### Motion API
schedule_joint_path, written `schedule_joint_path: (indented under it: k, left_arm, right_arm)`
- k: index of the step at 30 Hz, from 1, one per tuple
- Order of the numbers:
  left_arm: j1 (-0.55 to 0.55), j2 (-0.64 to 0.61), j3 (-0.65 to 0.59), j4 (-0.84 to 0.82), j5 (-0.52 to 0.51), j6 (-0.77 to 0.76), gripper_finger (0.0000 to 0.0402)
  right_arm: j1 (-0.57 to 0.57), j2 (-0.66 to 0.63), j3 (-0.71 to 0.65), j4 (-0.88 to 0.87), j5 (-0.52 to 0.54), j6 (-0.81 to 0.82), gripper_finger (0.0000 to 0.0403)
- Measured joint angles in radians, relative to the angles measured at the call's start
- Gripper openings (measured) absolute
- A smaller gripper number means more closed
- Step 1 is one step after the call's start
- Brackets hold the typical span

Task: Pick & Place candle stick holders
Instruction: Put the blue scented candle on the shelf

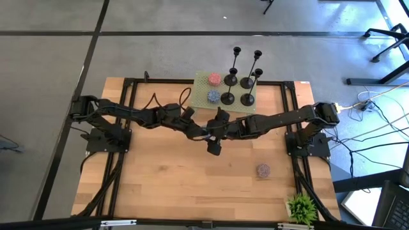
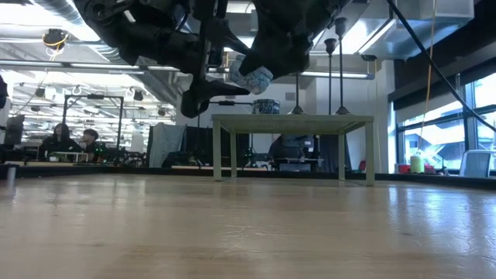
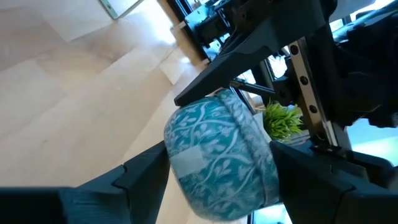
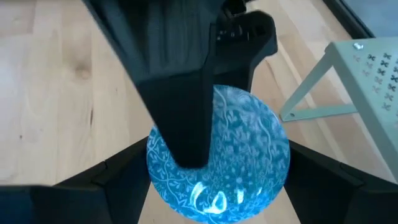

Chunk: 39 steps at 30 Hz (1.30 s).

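Even, bright overhead light falls on the wooden surface (image 1: pixel 166 172), with soft shadows under the arms. In the low view, windows (image 2: pixel 446 116) and ceiling lights glare, leaving the arms as dark silhouettes. Both wrist views are blurred close up, with glare on the patterned tin (image 4: pixel 224 155).

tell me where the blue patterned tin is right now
The blue patterned tin is up off the table near its centre in the high view, held between the left gripper and right gripper, in front of the green stand.
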Motion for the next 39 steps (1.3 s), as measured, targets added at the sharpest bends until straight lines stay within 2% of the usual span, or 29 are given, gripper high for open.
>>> schedule_joint_path:
  k: [8,14,18,31,39]
  left_arm:
    - [0.006,0.000,0.000,0.011,0.000,0.012,0.0262]
    - [0.006,0.000,0.000,0.009,0.000,0.002,0.0227]
    - [0.007,0.000,0.000,0.011,-0.008,-0.007,0.0210]
    - [0.014,0.000,0.000,0.006,0.003,-0.051,0.0206]
    - [0.022,0.000,0.001,0.016,0.003,-0.034,0.0204]
  right_arm:
    - [0.001,0.000,0.000,0.046,0.011,-0.043,0.0317]
    - [0.001,0.001,0.000,0.046,0.026,-0.063,0.0316]
    - [0.002,0.002,0.000,0.041,0.071,-0.100,0.0316]
    - [0.002,0.002,0.000,0.040,0.038,-0.141,0.0316]
    - [0.005,0.002,0.000,0.045,0.121,-0.197,0.0316]
